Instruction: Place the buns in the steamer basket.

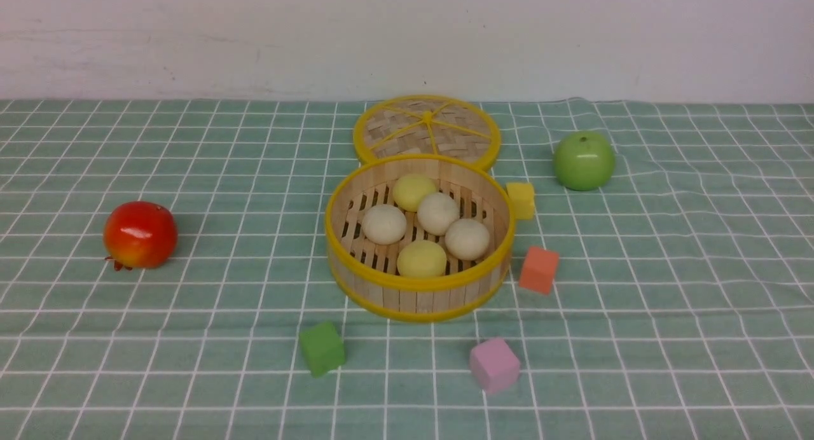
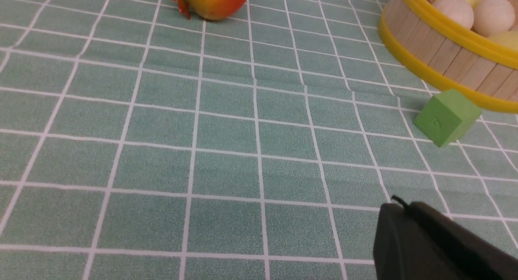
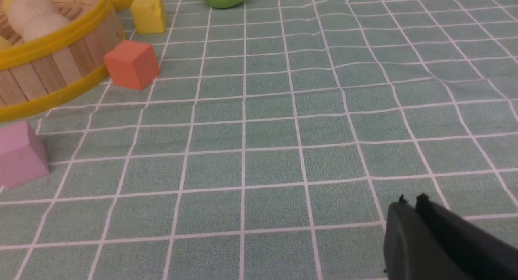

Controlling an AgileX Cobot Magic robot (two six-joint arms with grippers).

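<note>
While both arms hang low over the cloth, left pincer and right pincer are closed, empty.

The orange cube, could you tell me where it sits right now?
In the front view, the orange cube sits on the cloth just right of the steamer basket, between the yellow cube and the pink cube.

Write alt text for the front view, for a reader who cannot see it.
Five buns, three off-white and two pale yellow, sit inside the steamer basket on a green checked tablecloth. Its woven lid lies behind; four coloured cubes, a green apple and a red fruit surround it. No arms show.
</note>
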